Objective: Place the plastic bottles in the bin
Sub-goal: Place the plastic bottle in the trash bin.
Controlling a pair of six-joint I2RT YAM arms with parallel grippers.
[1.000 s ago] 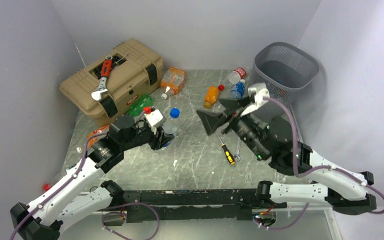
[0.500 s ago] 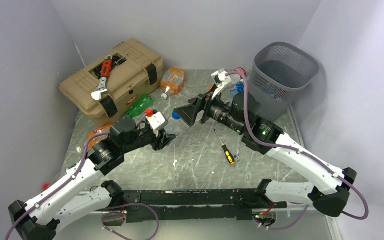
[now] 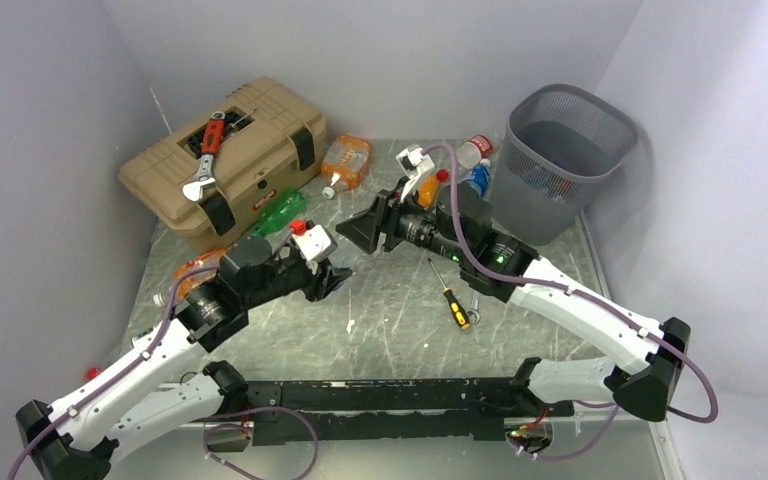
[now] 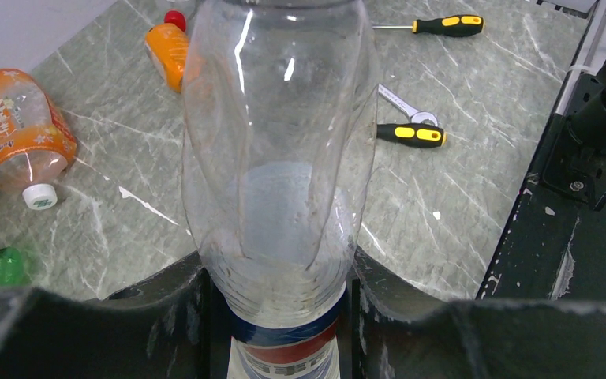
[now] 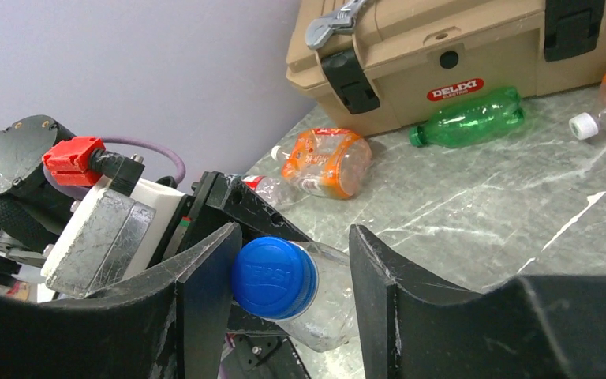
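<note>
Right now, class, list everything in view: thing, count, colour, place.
toolbox: one, tan, back left
wrench: one, red-handled, on toolbox
bin: one, grey, back right
held bottle: one, clear, blue cap, centre
orange bottles: three, on the table
green bottle: one, before toolbox
clear bottles: three, two by bin, one at left
screwdrivers: two, yellow-black, mid-table
spanner: one, silver, beside a screwdriver
left gripper: black, shut on held bottle
right gripper: black, open around its cap

Clear glossy plastic bottle point(image 4: 276, 158); smooth marbled tabletop point(image 4: 505, 95); mesh bin point(image 3: 530, 200).
</note>
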